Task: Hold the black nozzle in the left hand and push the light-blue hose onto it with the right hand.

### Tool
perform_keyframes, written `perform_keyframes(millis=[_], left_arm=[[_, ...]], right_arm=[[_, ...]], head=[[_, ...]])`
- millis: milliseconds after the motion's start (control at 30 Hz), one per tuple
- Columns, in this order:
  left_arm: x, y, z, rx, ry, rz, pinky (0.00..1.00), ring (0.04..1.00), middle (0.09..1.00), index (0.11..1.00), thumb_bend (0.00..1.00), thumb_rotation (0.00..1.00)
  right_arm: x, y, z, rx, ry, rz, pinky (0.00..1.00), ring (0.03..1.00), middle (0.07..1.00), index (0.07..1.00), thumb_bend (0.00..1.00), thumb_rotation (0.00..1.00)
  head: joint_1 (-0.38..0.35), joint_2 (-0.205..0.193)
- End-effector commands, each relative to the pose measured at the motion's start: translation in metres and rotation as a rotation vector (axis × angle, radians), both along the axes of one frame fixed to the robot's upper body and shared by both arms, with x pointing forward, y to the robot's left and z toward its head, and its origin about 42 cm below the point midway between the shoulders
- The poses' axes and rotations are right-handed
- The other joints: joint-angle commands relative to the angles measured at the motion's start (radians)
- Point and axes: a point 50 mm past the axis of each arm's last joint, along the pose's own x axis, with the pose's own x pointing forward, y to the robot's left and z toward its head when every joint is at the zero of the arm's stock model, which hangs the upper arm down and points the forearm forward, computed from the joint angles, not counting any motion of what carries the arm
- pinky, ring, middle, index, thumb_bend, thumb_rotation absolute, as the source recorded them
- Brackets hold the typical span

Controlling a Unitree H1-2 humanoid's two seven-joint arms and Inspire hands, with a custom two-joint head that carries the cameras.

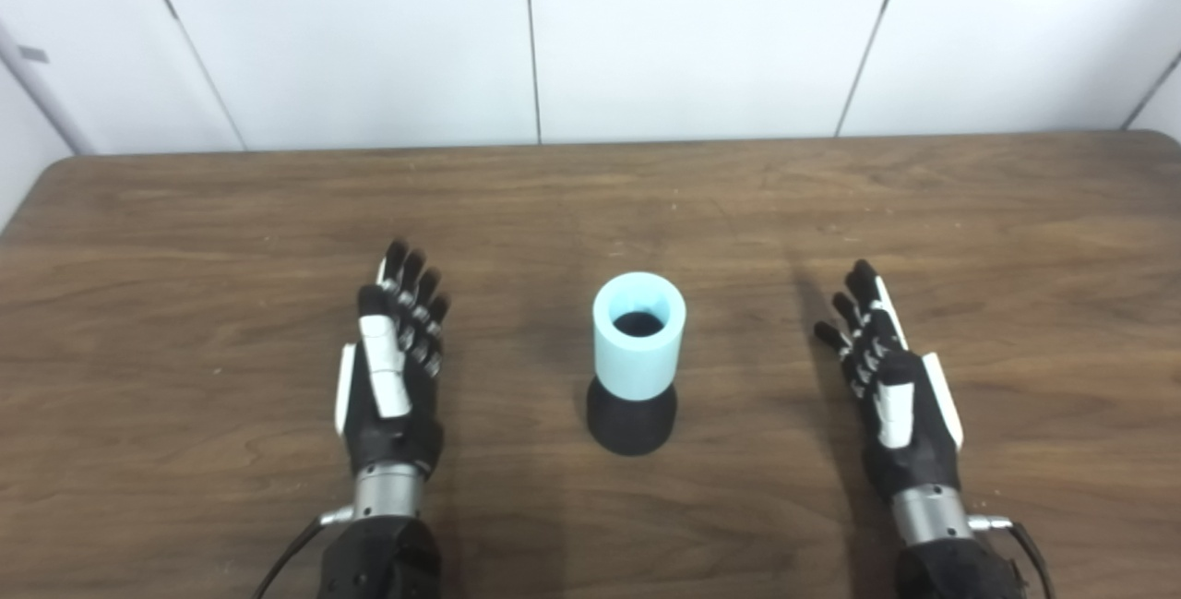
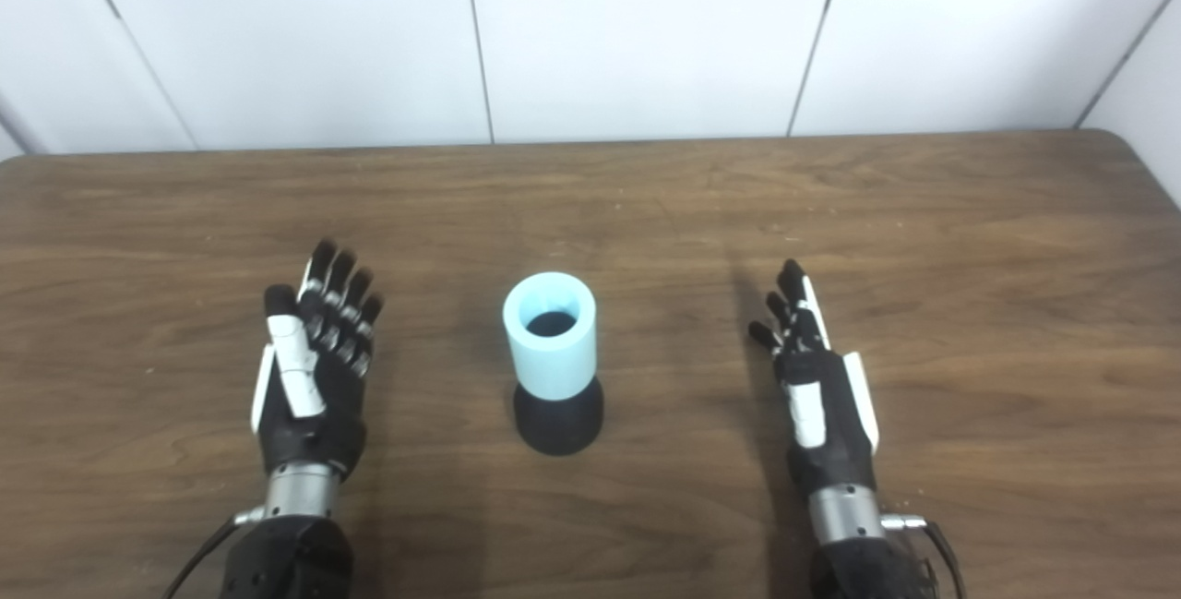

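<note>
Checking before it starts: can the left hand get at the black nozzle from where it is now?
Probably yes. The left hand is open beside the black nozzle, with only bare table between them.

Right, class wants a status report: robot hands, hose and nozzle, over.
Left robot hand open, right robot hand open, both empty. Light-blue hose upright on black nozzle, mid-table. Nothing between.

— What sort of place is this?
— A lab or test room: a bare wood-grain worktop, with plain white wall panels at twelve o'clock, seams showing.
</note>
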Motion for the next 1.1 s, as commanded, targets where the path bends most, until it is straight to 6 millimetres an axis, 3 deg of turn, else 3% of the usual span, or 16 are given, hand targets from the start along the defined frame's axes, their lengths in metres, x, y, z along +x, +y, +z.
perform_keyframes(millis=[0, 233, 467, 833, 1067], left_arm=[[0.01, -0.004, 0.012, -0.02, -0.026, -0.01, 1.0, 1.0, 1.0, 1.0, 0.88, 0.97], [0.011, -0.009, 0.01, -0.009, 0.015, -0.01, 1.0, 1.0, 1.0, 1.0, 0.87, 1.0], [0.007, -0.005, 0.012, 0.184, -0.029, -0.011, 1.0, 1.0, 1.0, 1.0, 0.85, 1.0], [0.0, -0.006, 0.008, 0.4, -0.13, -0.059, 1.0, 1.0, 1.0, 1.0, 0.78, 1.0], [0.001, -0.004, 0.006, 0.428, -0.151, -0.087, 1.0, 1.0, 1.0, 1.0, 0.77, 1.0]], right_arm=[[0.009, 0.001, 0.015, -0.027, -0.084, 0.02, 0.91, 0.986, 1.0, 1.0, 0.87, 1.0], [0.01, -0.002, 0.01, -0.084, -0.075, 0.002, 0.89, 0.99, 1.0, 1.0, 0.86, 1.0], [0.01, 0.003, 0.009, -0.098, -0.082, 0.007, 0.9, 0.991, 1.0, 1.0, 0.83, 1.0], [0.018, 0.003, 0.008, 0.081, -0.089, 0.054, 0.97, 1.0, 1.0, 1.0, 0.83, 1.0], [0.02, 0.0, 0.01, 0.122, -0.081, 0.048, 1.0, 1.0, 1.0, 1.0, 0.82, 1.0]], head=[[0.002, 0.0], [-0.008, -0.001], [-0.012, 0.007], [-0.019, 0.005], [-0.02, 0.01]])
